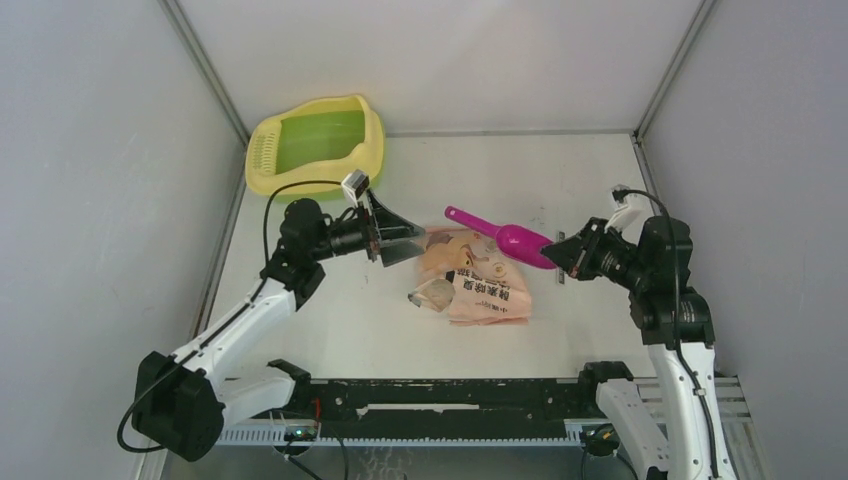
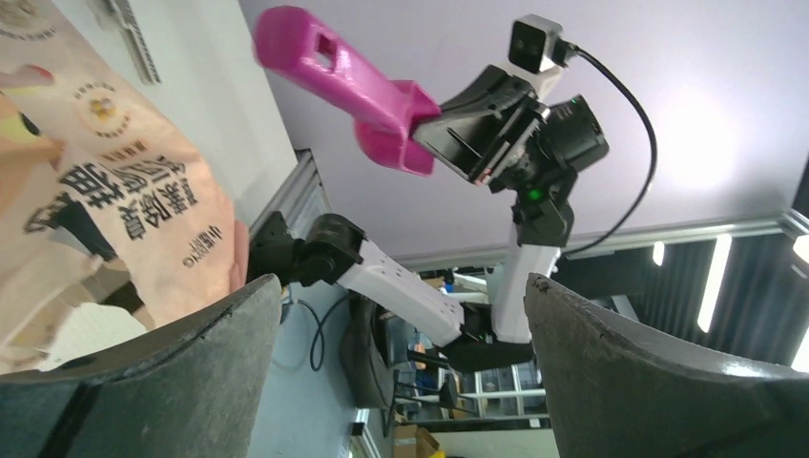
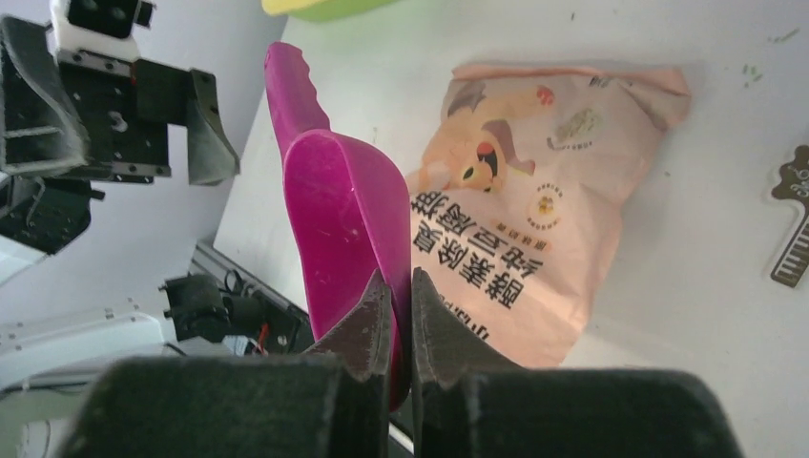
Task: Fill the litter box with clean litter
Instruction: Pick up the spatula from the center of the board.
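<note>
The litter box [image 1: 262, 152], with yellow walls and a green basin, stands at the far left; its basin looks bare. No litter granules show clearly. A pink-orange printed bag [image 1: 480, 290] lies flat mid-table. My right gripper [image 1: 556, 256] is shut on the rim of a magenta scoop [image 1: 500, 237] and holds it over the bag's far right corner. The right wrist view shows the fingertips [image 3: 377, 305] pinching the scoop's bowl [image 3: 334, 219] above the bag [image 3: 515, 210]. My left gripper [image 1: 420, 241] is open and empty at the bag's left end, with nothing between its jaws in the left wrist view [image 2: 401, 286].
The cell has grey walls at the left, back and right. A black rail [image 1: 450, 400] runs along the near edge between the arm bases. A small dark flat piece [image 3: 792, 229] lies on the table to the right of the bag. A few tiny specks [image 3: 749, 70] lie beyond it.
</note>
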You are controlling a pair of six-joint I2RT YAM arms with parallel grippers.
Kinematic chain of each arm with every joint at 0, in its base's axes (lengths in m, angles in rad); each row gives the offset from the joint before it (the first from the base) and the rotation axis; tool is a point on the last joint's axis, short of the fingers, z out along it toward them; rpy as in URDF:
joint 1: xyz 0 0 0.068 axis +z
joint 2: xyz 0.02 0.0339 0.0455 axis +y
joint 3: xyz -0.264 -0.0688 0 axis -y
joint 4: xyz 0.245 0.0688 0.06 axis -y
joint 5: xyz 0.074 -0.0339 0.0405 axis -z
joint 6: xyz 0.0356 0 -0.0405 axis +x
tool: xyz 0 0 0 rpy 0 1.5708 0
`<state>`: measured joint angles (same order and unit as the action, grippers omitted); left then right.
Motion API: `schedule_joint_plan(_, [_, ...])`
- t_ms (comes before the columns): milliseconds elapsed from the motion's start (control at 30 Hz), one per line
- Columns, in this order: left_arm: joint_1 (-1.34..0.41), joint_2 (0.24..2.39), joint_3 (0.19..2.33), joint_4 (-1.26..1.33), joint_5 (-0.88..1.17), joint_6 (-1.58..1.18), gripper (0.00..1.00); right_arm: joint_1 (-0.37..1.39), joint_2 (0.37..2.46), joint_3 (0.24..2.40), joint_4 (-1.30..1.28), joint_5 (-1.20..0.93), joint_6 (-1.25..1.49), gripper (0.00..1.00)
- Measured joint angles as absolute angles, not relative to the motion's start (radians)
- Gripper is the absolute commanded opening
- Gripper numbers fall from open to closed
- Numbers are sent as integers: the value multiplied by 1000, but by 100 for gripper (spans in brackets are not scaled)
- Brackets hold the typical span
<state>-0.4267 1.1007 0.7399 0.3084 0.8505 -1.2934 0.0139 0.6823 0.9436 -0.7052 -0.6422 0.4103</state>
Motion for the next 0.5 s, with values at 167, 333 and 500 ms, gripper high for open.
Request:
schedule_joint_plan(167, [-427, 1045, 674, 391, 877, -1372, 100, 66, 681, 944, -744, -637, 373, 0])
schedule_joint_plan(333, [-427, 972, 620, 386, 870, -1378, 100, 128, 682, 944, -752, -651, 362, 0])
schedule_joint_plan(500, [-427, 951, 588, 388, 862, -1381, 100, 191, 683, 944, -751, -652, 360, 0])
